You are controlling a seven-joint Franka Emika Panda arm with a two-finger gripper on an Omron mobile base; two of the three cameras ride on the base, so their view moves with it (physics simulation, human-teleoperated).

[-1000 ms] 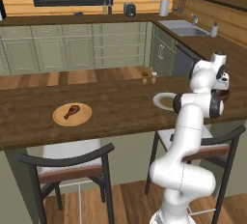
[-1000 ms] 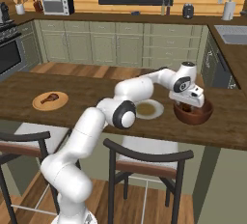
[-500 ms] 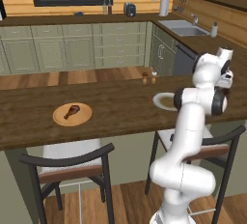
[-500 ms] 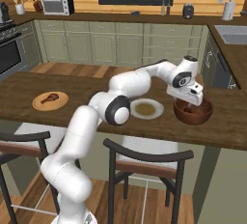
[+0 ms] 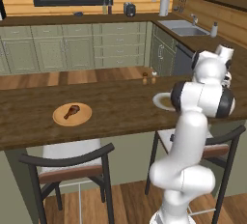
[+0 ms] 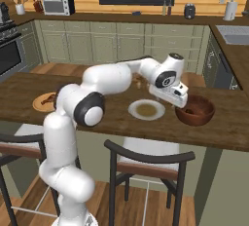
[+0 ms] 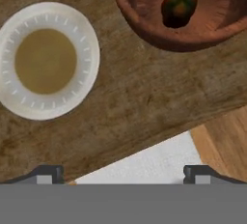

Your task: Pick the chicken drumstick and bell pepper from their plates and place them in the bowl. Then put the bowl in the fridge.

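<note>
A small brown chicken drumstick (image 5: 72,111) lies on the tan wooden plate (image 5: 59,118) at the left of the wooden counter. The pale-rimmed plate (image 7: 89,39) with a brownish centre holds nothing. Beside it stands the reddish-brown bowl (image 7: 140,20), and the red and green bell pepper (image 7: 177,8) rests inside it. My gripper (image 7: 123,175) hovers open above the counter's near edge, between that plate (image 6: 147,109) and the bowl (image 6: 195,110), with nothing between its fingertips (image 7: 48,172). In the right base view the gripper (image 6: 171,98) sits just left of the bowl.
Two small shakers (image 5: 148,78) stand at the counter's far edge behind the pale plate. Dark-framed stools (image 6: 151,164) with pale seats are tucked under the near edge. Green cabinets and a sink (image 5: 185,27) line the far walls.
The hand has drawn back from above the bowl toward the left, nearer the pale plate. The jaws stay open and the pepper stays in the bowl.
</note>
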